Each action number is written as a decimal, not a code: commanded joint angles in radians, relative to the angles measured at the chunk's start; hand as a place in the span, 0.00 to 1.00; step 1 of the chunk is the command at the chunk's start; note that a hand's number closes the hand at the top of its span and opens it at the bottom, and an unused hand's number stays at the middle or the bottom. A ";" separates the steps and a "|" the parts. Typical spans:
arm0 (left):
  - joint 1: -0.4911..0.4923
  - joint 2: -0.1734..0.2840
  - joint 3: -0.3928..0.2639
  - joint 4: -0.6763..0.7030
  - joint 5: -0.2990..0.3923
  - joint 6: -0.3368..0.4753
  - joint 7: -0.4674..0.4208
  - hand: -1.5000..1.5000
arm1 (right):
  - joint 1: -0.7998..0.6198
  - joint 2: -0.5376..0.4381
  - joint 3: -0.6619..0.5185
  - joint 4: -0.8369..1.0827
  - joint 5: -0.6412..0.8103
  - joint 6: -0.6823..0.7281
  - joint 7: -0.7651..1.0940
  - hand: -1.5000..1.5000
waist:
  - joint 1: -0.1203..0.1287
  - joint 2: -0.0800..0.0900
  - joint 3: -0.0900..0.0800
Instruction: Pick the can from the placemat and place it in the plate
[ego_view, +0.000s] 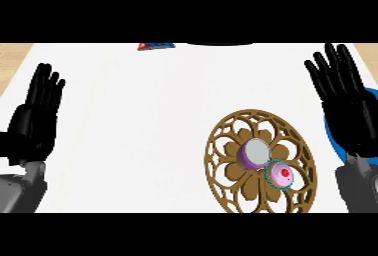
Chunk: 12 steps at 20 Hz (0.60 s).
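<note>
Standing upright on the placemat (225, 150), the can (254, 153).

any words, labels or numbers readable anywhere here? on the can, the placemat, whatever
None can be read.
Can, on the placemat: purple side and grey top, no lettering shows.
Small round object beside the can: pink top with a red dot, no text.
Red and blue object at the counter's far edge: any print is too small to read.
Blue plate: mostly hidden behind the right hand, no marking shows.
</note>
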 joint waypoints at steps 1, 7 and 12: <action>0.066 -0.027 0.009 0.027 -0.018 -0.055 -0.012 0.50 | 0.016 0.024 0.023 0.069 0.060 0.021 -0.035 1.00 | 0.003 -0.026 0.005; 0.044 0.001 -0.055 0.149 -0.026 -0.084 0.094 0.50 | -0.026 -0.344 0.020 0.071 0.350 0.093 0.029 1.00 | -0.034 -0.024 -0.031; 0.046 0.008 -0.069 0.167 -0.007 -0.154 0.132 0.50 | 0.231 0.008 -0.054 0.219 0.297 -0.141 -0.301 0.00 | -0.013 -0.022 0.007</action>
